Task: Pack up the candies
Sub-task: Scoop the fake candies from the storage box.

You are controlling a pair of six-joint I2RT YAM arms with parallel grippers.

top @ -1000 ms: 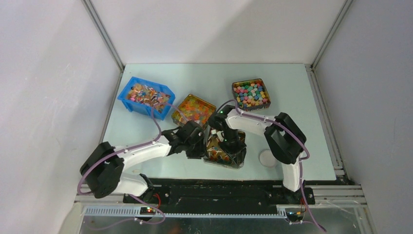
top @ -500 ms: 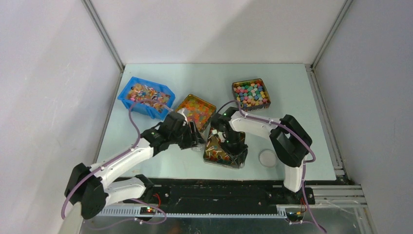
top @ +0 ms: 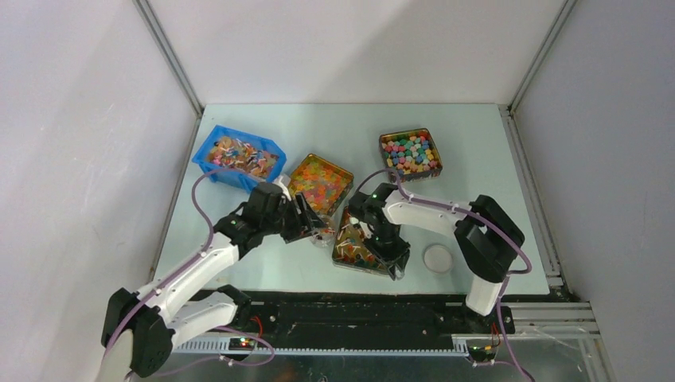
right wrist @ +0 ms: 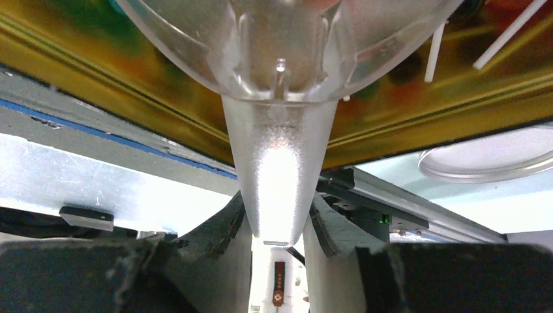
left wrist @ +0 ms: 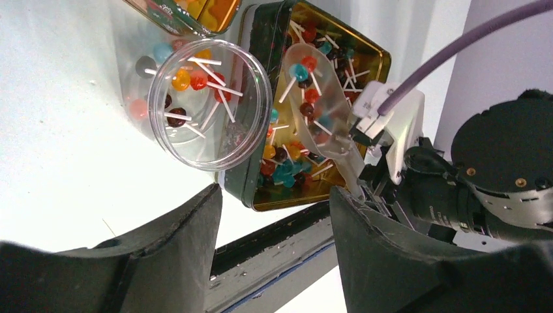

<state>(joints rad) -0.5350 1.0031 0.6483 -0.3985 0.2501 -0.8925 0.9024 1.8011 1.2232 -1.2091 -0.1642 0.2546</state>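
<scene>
The candies (left wrist: 306, 91), small lollipops with coloured heads and white sticks, fill a gold tin (top: 344, 259) in the middle of the table. Several more lie in a clear round jar (left wrist: 209, 104) standing against the tin's left side. My left gripper (left wrist: 274, 222) is open and empty, drawn back from the jar (top: 322, 236). My right gripper (right wrist: 277, 225) is shut on the handle of a clear plastic scoop (right wrist: 277, 176). The scoop (left wrist: 319, 111) hangs over the tin with a few candies in its bowl. From above, the right gripper (top: 390, 253) is over the tin's near right corner.
At the back left a blue bin (top: 208, 169) holds wrapped sweets. A tin of orange gummies (top: 301, 169) sits just behind the jar, and a tin of pastel candies (top: 384, 155) sits further back right. A round clear lid (top: 437, 257) lies right of the gold tin.
My left gripper has opened and pulled back to the left from the gold tin's side, leaving the jar standing. My right gripper with the scoop has stayed about where it was over the tin.
</scene>
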